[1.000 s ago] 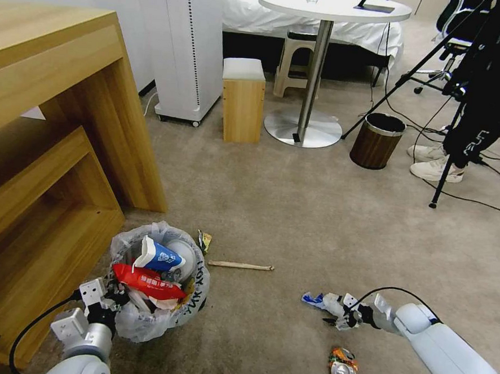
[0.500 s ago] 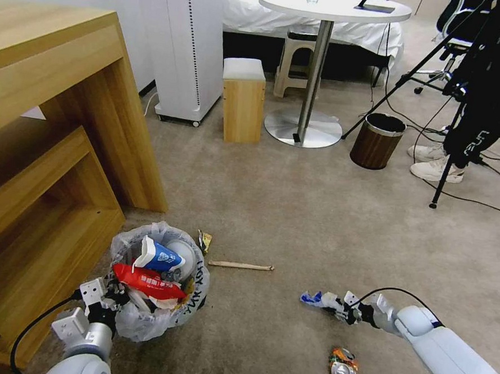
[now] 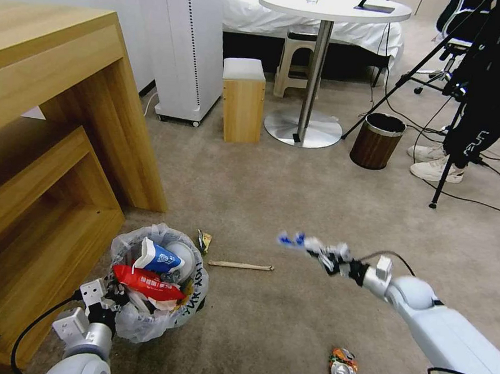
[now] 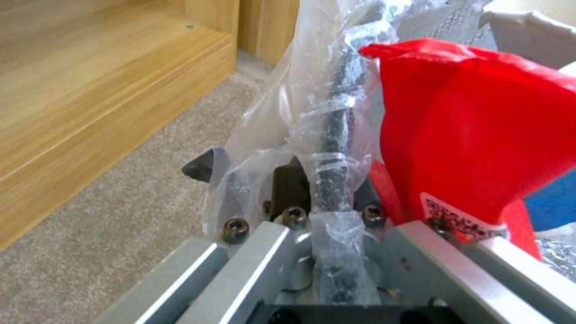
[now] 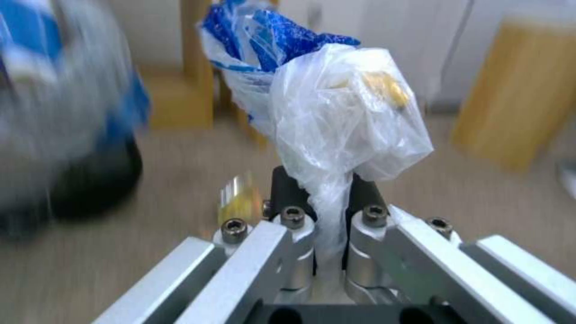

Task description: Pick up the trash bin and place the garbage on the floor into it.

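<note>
The trash bin, black with a crinkled white bag liner, stands on the beige floor at lower left. A red wrapper and a blue-white paper cup fill its top. My left gripper is shut on its near rim, bag film pinched between the fingers. My right gripper hangs above the carpet, shut on a crumpled clear and blue plastic wrapper. Garbage on the carpet: a wooden stick, a crushed can and a small foil wrapper beside the bin.
A wooden desk with low shelves runs close along the bin's left. Farther off are a wooden stool, a round table's base, a brown wood-grain bin, a tripod leg and cables.
My right gripper has risen from the carpet with the plastic wrapper and swung left and forward, toward the bin. The left gripper and bin have stayed put.
</note>
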### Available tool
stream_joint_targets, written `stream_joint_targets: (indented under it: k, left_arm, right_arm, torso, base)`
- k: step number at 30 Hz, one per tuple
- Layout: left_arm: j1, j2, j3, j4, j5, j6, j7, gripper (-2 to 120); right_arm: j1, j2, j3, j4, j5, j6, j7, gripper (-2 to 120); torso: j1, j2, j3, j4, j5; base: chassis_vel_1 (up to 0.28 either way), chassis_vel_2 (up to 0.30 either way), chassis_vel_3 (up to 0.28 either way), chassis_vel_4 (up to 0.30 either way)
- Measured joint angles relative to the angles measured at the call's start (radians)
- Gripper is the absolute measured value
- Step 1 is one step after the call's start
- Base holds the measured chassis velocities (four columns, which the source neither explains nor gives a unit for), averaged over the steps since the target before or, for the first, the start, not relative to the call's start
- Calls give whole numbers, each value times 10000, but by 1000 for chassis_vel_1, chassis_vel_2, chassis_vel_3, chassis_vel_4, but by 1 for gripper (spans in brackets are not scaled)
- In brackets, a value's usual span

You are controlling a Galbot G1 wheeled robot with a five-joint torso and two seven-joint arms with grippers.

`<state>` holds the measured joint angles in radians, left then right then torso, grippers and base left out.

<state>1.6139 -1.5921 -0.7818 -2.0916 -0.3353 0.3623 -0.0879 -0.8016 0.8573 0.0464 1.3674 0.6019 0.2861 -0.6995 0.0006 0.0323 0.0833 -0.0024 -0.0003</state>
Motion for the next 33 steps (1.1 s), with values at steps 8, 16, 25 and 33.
stream_joint_targets:
  k: [8, 16, 25, 33]
  left_arm:
    - [26, -24, 86, -93, 32, 46, -1, 0]
    - [91, -56, 177, -203, 73, 65, 3, 0]
    - [260, -106, 337, -616, 46, 344, 13, 0]
    - [476, 104, 259, -1188, -366, 959, 0, 0]
  right_arm:
    - [1578, -98, -1923, 2199, 312, -72, 898, 2]
    - [3017, 134, -3946, 2647, 91, -55, 1029, 2]
    - [4563, 845, -6040, 1782, -358, 377, 1002, 2]
    - [4911, 1202, -6876, 1415, -736, 553, 924, 2]
  torso:
    - [0, 0, 0, 3, 1]
    - [0, 0, 0, 0, 0]
    - [0, 0, 0, 1, 1]
    - [0, 0, 0, 0, 3]
  base:
    - [0, 0, 0, 0]
    - [0, 0, 0, 0]
    - [0, 0, 0, 0]
    - [0, 0, 0, 0]
